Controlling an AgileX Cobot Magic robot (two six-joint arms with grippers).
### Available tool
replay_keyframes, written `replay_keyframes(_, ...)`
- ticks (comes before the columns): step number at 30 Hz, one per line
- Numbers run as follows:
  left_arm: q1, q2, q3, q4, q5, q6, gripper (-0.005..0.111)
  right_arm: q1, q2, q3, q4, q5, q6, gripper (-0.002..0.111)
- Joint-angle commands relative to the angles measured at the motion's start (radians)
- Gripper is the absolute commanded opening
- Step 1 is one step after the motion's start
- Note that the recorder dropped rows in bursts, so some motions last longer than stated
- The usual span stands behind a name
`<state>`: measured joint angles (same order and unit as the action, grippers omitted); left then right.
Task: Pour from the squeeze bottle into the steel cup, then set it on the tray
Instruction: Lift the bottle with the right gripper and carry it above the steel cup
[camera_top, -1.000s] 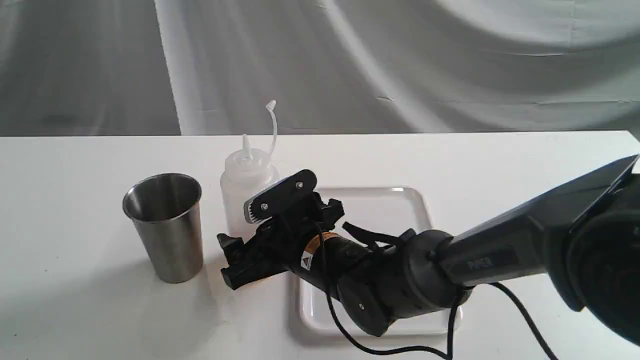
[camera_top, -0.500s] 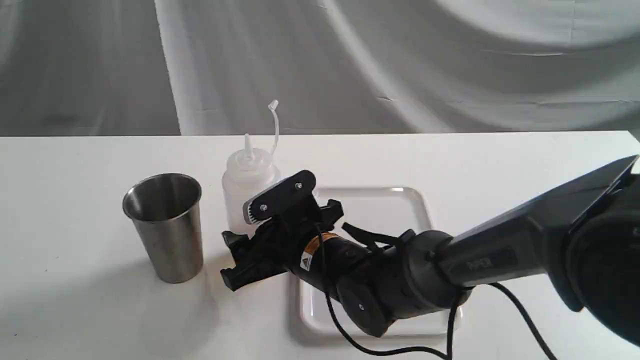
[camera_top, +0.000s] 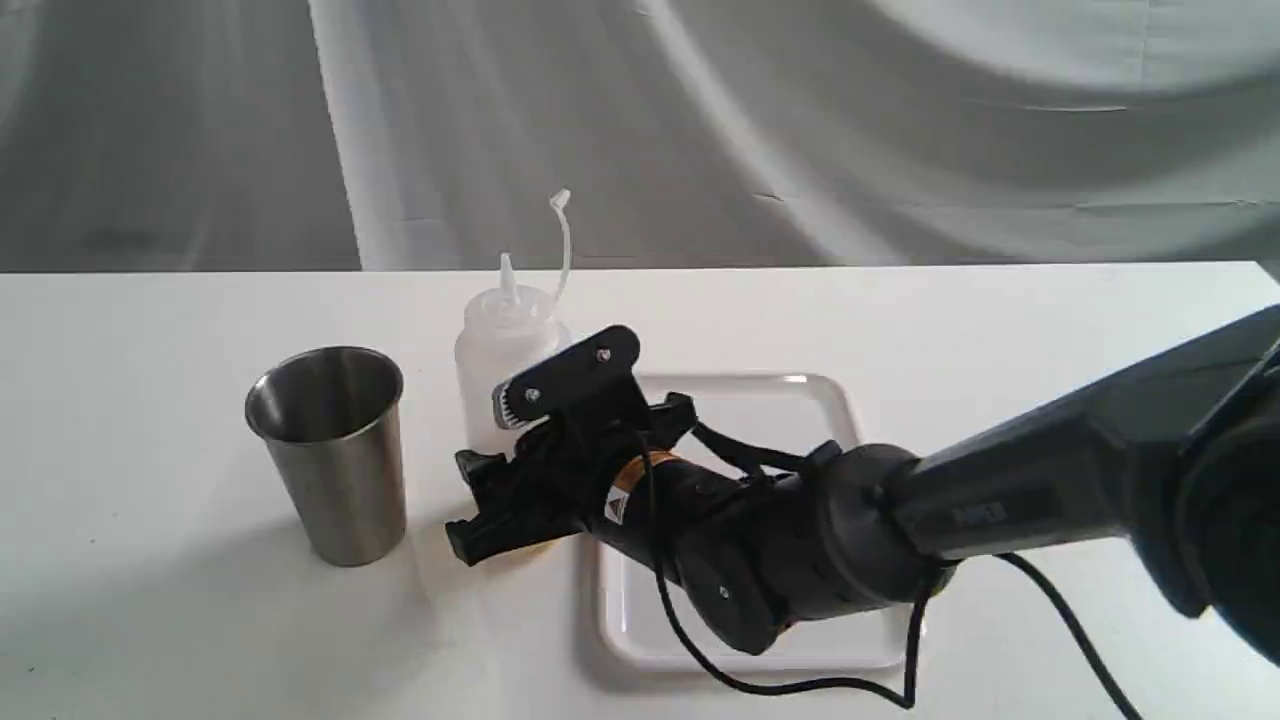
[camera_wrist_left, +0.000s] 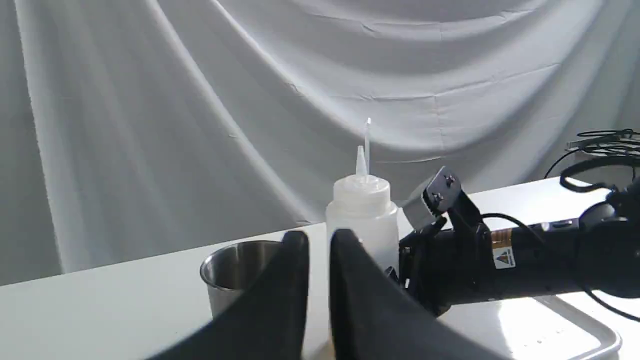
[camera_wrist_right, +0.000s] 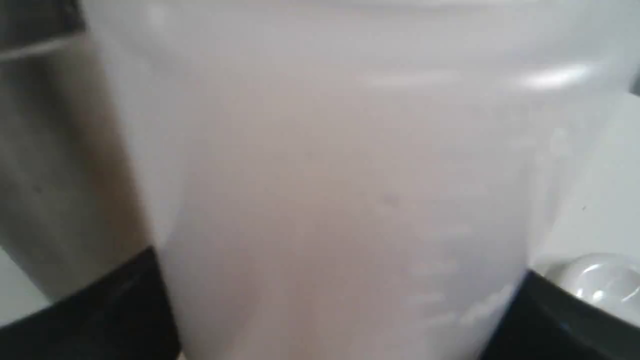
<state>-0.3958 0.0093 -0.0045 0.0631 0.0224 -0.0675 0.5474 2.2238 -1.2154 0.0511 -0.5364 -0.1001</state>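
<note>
Whitish squeeze bottle (camera_top: 505, 335) snug btwn fingers of right hand (camera_top: 490, 472).

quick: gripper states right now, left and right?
Left gripper: closed to a thin slit, holding nothing.
Right gripper: closed on the squeeze bottle, one finger on each side.

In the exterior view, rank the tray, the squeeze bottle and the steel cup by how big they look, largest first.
1. The tray, widest by far, though partly covered.
2 and 3. The squeeze bottle and the steel cup look too alike to rank: the bottle is taller, the cup is wider, and the bottle's lower part is hidden.
</note>
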Motion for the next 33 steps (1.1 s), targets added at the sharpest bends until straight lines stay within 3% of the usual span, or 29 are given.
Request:
replay_keyframes(1, 0.002, 0.007, 0.004, 0.004, -0.010, -0.001, 0.008, 0.001, -0.101, -0.003, 0.003, 0.055, -0.090, 0.005)
replay_keyframes(18, 0.002, 0.007, 0.004, 0.004, -0.010, -0.001, 0.008, 0.001, -0.470, -0.045, -0.004, 0.639, -0.139, 0.003)
replay_keyframes(23, 0.002, 0.007, 0.004, 0.004, -0.010, -0.001, 0.008, 0.001, -0.466, -0.174, -0.127, 0.863, -0.139, 0.000)
replay_keyframes(30, 0.002, 0.007, 0.004, 0.004, -0.010, -0.001, 0.008, 0.013, -0.424, -0.274, -0.307, 0.992, -0.101, 0.000)
replay_keyframes(33, 0.002, 0.007, 0.004, 0.004, -0.010, -0.001, 0.008, 0.053, -0.383, -0.306, -0.480, 1.044, -0.020, 0.000)
